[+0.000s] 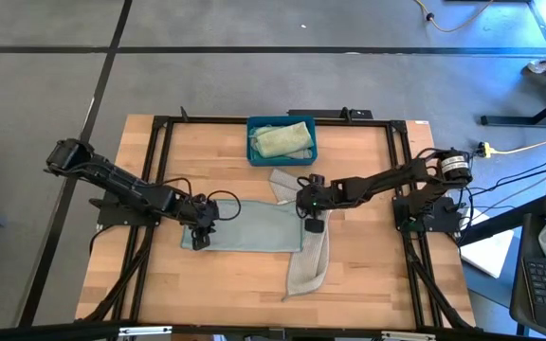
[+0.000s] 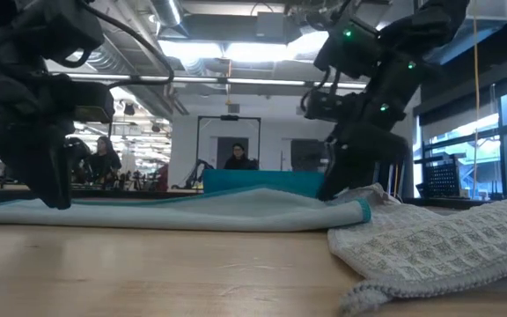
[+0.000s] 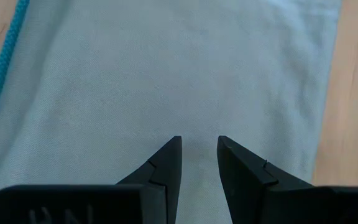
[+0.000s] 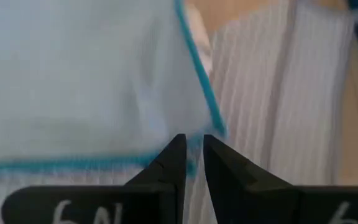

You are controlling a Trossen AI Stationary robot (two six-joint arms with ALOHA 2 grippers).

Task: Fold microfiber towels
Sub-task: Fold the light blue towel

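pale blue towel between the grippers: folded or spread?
Folded. The pale blue towel lies as one flat rectangle on the table, doubled over.

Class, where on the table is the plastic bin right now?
In the high view the teal-blue bin sits at the table's far edge, about mid-width, holding a pale green towel, just beyond the right end effector.

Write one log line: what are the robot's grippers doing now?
left gripper: over pale blue towel | right gripper: at towel's teal-edged corner | grey-beige towel: underneath
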